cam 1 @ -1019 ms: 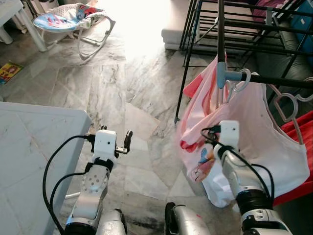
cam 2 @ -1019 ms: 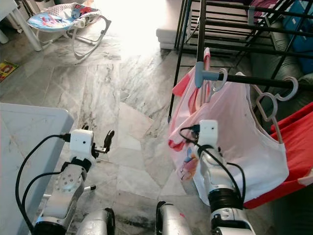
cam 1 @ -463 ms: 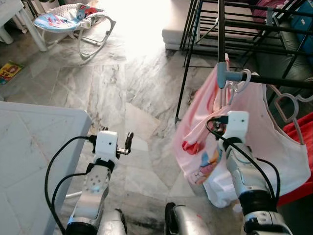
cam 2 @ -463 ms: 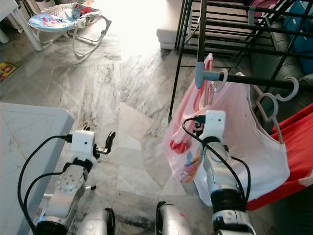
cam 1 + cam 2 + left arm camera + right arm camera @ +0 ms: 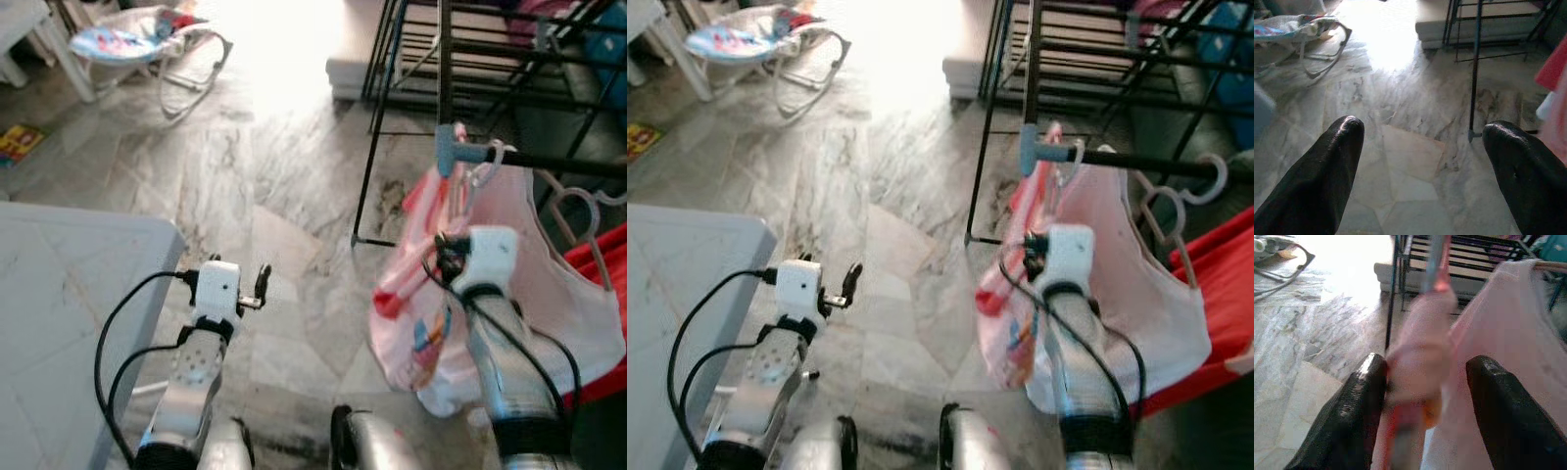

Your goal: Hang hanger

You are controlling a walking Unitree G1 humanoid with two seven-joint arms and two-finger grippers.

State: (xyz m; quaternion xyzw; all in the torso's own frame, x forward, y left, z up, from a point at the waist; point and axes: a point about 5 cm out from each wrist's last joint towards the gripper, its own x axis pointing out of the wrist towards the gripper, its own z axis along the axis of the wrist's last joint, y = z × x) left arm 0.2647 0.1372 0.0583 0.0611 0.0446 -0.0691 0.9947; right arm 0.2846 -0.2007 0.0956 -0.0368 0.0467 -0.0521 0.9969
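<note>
Head cam, L arm: I see the left gripper (image 5: 261, 284) low over the marble floor (image 5: 245, 186), the grey counter (image 5: 59, 294) just beside it on its outer side, nothing in it.
Head cam, R arm: right gripper (image 5: 443, 257) is up against the pink garment (image 5: 490, 343); its fingers are hidden by the wrist housing from here.
Head cam, task item: the garment hangs on a hanger (image 5: 480, 162) whose hook sits at the dark rack bar (image 5: 558, 162), above and just fwd of the R gripper. Pale hanger (image 5: 578, 211) with a white garment on the same bar further out; red cloth (image 5: 602, 264) beyond it.
Head cam, bkgd: baby bouncer (image 5: 147, 39) far across the floor, well apart from both grippers.
L wrist cam: fingers (image 5: 1322, 181) spread wide, floor and a rack leg (image 5: 1475, 73) ahead, nothing between them.
R wrist cam: fingers (image 5: 1352, 416) spread; a bunched fold of the garment (image 5: 1420, 362) between them, blurred. I can't tell if they're pinching it.
</note>
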